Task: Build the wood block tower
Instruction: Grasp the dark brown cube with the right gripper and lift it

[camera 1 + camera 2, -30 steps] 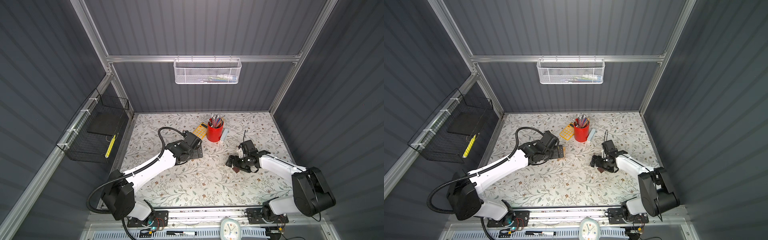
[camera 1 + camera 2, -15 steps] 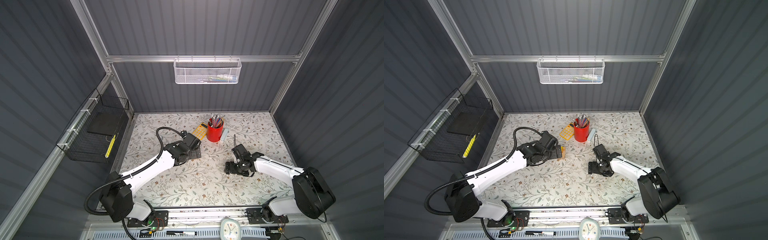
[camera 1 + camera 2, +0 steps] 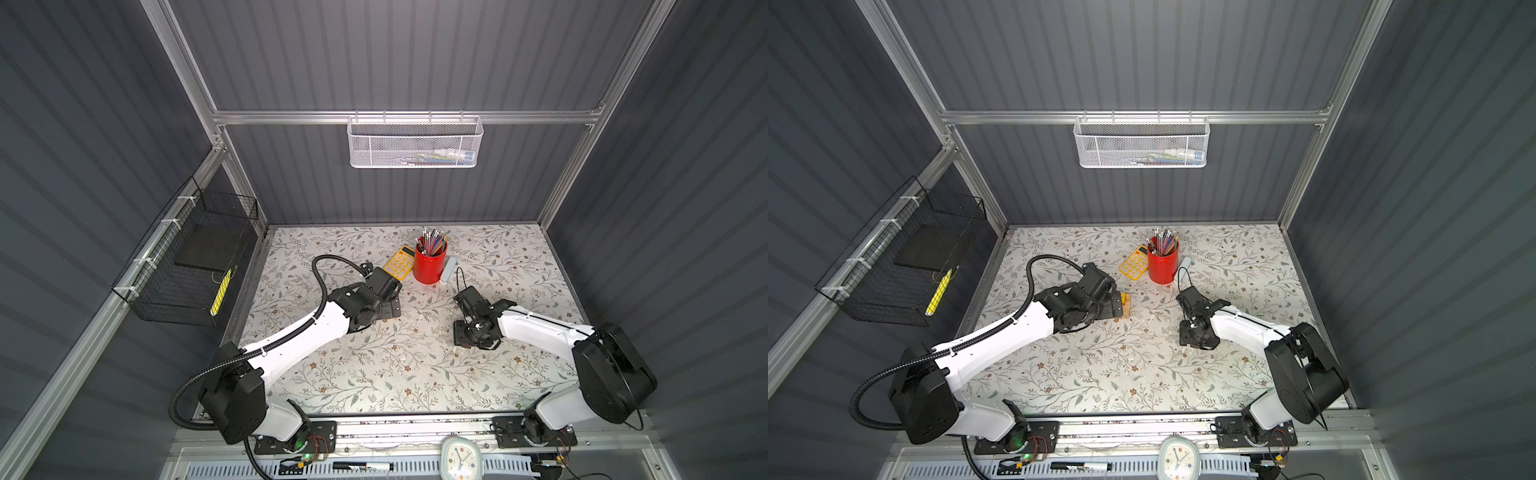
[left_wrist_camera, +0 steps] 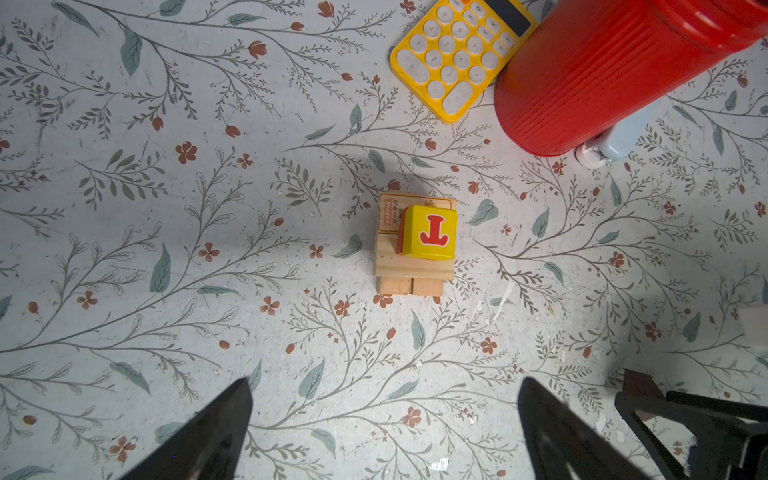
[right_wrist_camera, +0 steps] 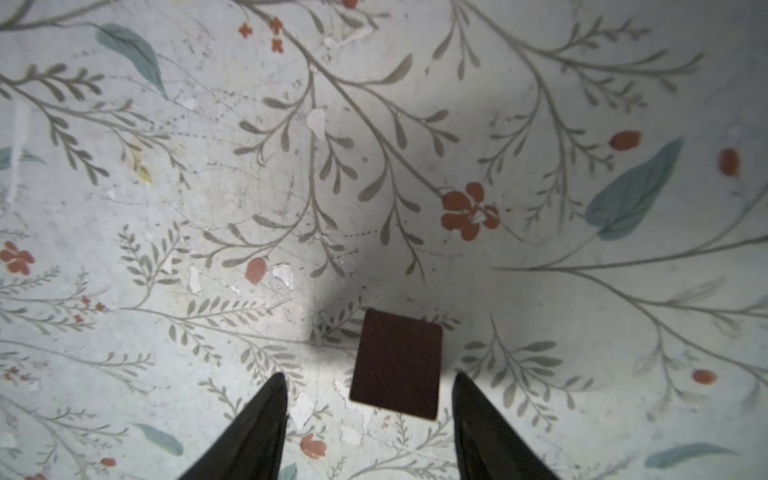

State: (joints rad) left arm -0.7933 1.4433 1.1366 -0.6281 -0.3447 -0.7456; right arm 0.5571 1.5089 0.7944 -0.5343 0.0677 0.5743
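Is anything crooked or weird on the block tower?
Yes. The yellow lettered cube sits skewed on the red cube, so red peeks out on one side. The dark brown piece lies apart on the table, not on the tower.

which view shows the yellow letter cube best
The left wrist view: the yellow letter cube sits near its middle, lettered face clear, atop the pale blocks. A top view shows only a yellow sliver beside the left arm; the right wrist view shows none of it.

Grey ribbed walls [image 3: 374, 62], floral tabletop [image 3: 415, 374]
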